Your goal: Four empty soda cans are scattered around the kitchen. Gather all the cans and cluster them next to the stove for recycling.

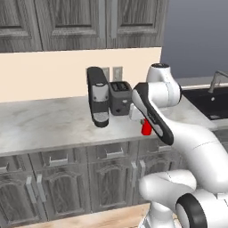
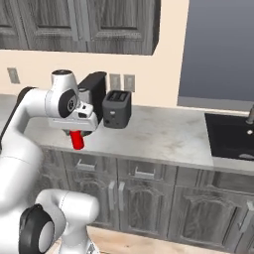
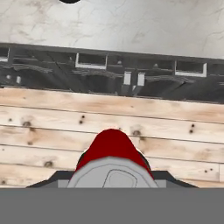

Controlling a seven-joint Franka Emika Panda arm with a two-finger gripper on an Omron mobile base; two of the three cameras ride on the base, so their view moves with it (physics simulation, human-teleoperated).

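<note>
From the left base view I see the red can [image 1: 145, 128] hanging upright under my claw, past the counter [image 1: 49, 124] edge. Right base view: claw [image 2: 75, 133] pinching the can's top. Hand view: can [image 3: 113, 146] straight below, floor [image 3: 43, 113] beneath

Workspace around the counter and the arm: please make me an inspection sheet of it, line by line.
Surface: pale marble counter, mostly bare.
Job's things: red soda can held in the air in front of the counter's edge, above the plank floor.
Clutter: black coffee machine and dark toaster at the wall.
Grippers: gripper shut on the red soda can.
Cables: nothing seen.
Surroundings: grey wood-grain cabinets above and below, black sink with faucet to the right.
</note>
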